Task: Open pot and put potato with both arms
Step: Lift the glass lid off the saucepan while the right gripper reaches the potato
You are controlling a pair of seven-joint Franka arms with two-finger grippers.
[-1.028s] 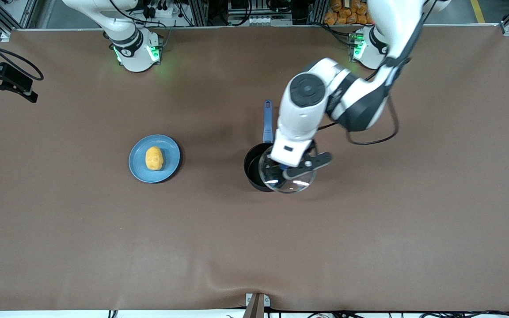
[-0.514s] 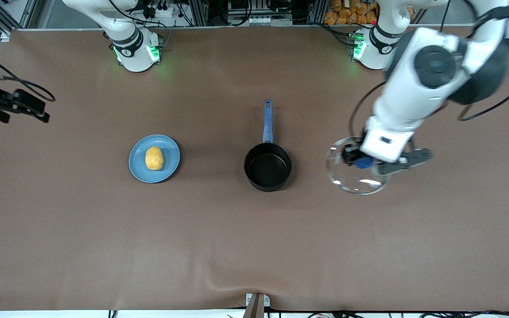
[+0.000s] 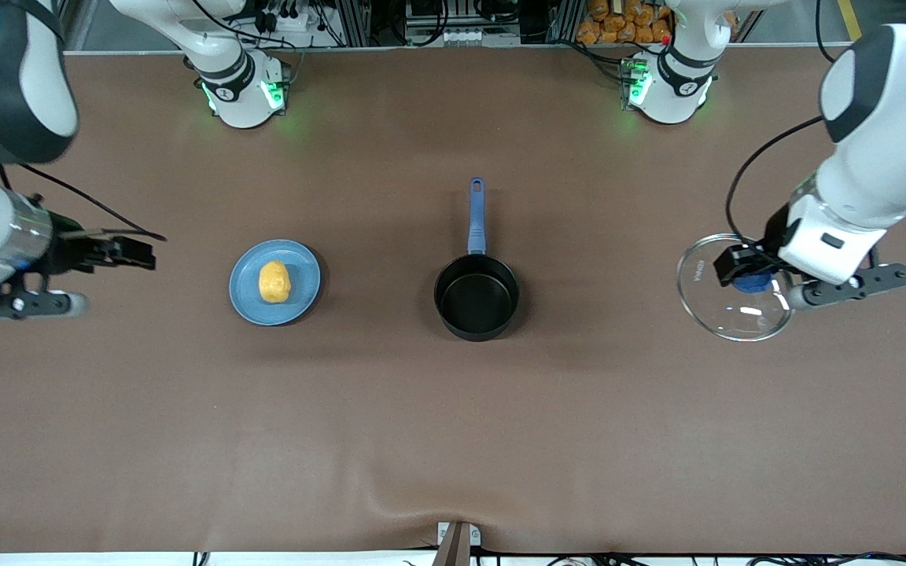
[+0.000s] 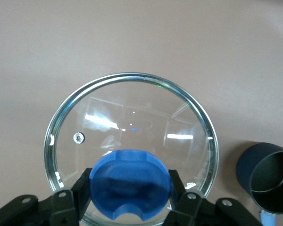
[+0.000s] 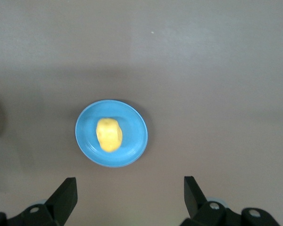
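Note:
The black pot [image 3: 476, 295] stands uncovered mid-table, its blue handle [image 3: 476, 216] pointing toward the robots' bases; its rim also shows in the left wrist view [image 4: 266, 175]. My left gripper [image 3: 752, 277] [image 4: 130, 188] is shut on the blue knob [image 4: 130, 181] of the glass lid [image 3: 736, 314] [image 4: 132, 122], holding it over bare table toward the left arm's end. The potato [image 3: 274, 281] [image 5: 109, 134] lies on a blue plate [image 3: 300, 303] [image 5: 134, 146]. My right gripper [image 3: 138, 255] [image 5: 130, 195] is open and holds nothing, over the table beside the plate toward the right arm's end.
Brown cloth covers the whole table. Both arm bases [image 3: 244, 90] [image 3: 669, 86] stand at the edge farthest from the front camera. A small bracket [image 3: 457, 542] sits at the nearest edge.
The left arm carried the lid from over the pot toward its own end of the table. The right arm swung in toward the plate.

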